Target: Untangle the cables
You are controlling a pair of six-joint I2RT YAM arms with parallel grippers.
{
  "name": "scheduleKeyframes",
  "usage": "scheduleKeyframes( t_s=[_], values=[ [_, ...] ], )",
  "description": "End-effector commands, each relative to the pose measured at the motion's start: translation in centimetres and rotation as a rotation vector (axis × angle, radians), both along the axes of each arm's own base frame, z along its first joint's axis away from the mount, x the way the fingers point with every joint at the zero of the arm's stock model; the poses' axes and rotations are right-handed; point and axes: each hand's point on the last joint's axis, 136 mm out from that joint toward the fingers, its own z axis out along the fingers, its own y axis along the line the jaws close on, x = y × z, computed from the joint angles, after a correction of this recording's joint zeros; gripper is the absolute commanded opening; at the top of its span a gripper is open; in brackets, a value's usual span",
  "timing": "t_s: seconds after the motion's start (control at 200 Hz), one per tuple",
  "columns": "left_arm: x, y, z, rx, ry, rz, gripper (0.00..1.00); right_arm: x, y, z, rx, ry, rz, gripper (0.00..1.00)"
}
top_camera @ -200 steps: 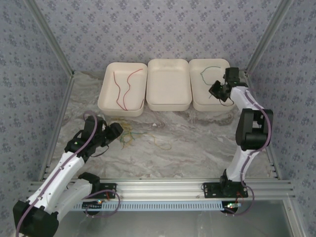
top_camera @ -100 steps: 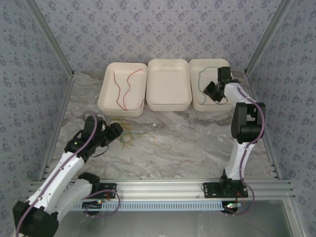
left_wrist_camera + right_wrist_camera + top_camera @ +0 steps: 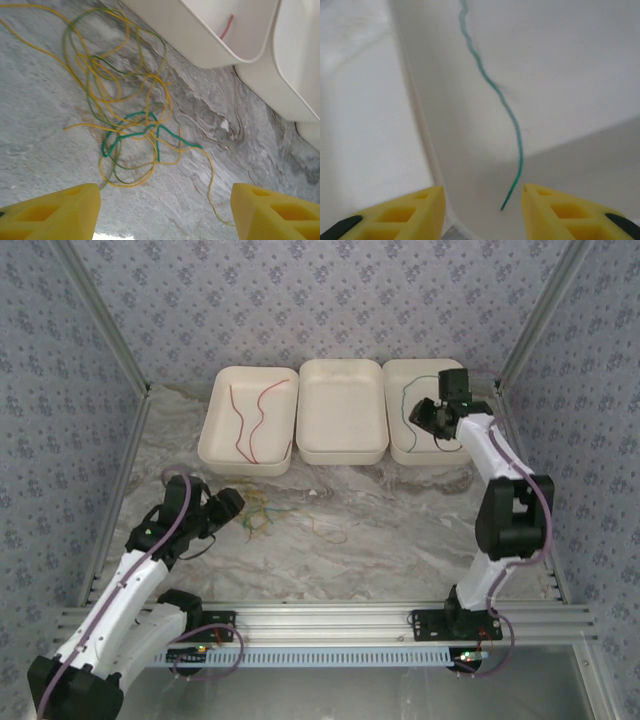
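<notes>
Left gripper: jaws wide apart, nothing between them. Low over the table, left side, aimed at the tangle of cables just ahead of the tips, no contact.

From left wrist: yellow fingers in both bottom corners, tangle lying flat on the marble beyond them. Mostly yellow-orange loops, a few olive-green strands mixed in, one teal-green cable knotted through the middle. One loose yellow end trailing down toward the right-hand finger. Corner of left tray at top of that view, bit of red cable visible inside.

Stray yellow-orange strand on the table, right of the tangle, running out of it.

Right gripper: jaws apart, clamped on nothing. Over the right tray, close to its left wall.

From right wrist: green cable lying on the tray floor, wavy, running away from the camera. Near end sitting in the gap between the two yellow fingers, closer to the right-hand one; contact with either not clear.

Three white trays side by side at the back of the table. Left tray: two red cables lying loose inside, their near ends meeting. Middle tray between the other two. Right tray: green cable curving along the left and far sides.
</notes>
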Motion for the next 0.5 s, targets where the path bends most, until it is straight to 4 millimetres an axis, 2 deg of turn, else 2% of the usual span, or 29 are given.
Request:
scheduleKeyframes(
  t_s=[0.0, 0.105, 0.115, 0.135, 0.22, 0.29, 0.39, 0.495],
  values=[
    [0.5, 1.0, 0.4, 0.017, 0.022, 0.004, 0.73, -3.4, 5.6, 4.5, -0.052, -0.16, 0.176, 0.49],
    [1.5, 1.8, -0.5, 0.015, 0.057, 0.032, 0.76, -8.5, 12.5, 4.1, -0.023, -0.192, 0.343, 0.5],
    [1.7, 1.9, -0.5, 0.014, 0.057, 0.036, 0.76, -9.0, 12.7, 3.1, -0.027, -0.176, 0.35, 0.5],
    [1.9, 2.0, -0.7, 0.012, 0.062, 0.041, 0.76, -10.3, 14.3, 2.4, -0.027, -0.168, 0.387, 0.5],
    [3.2, 1.9, -1.7, 0.01, 0.075, 0.051, 0.77, -14.3, 19.1, 0.2, -0.006, -0.156, 0.492, 0.51],
    [3.9, 1.9, -3.4, 0.018, 0.118, 0.06, 0.75, -17.0, 22.7, -1.5, 0.01, -0.136, 0.566, 0.51],
    [4.6, 1.7, -6.4, 0.014, 0.163, 0.075, 0.71, -20.0, 26.3, -3.7, 0.03, -0.089, 0.644, 0.51],
    [5.8, 1.2, -8.2, -0.016, 0.173, 0.079, 0.66, -21.9, 28.7, -5.2, 0.073, -0.048, 0.666, 0.51]
  ],
)
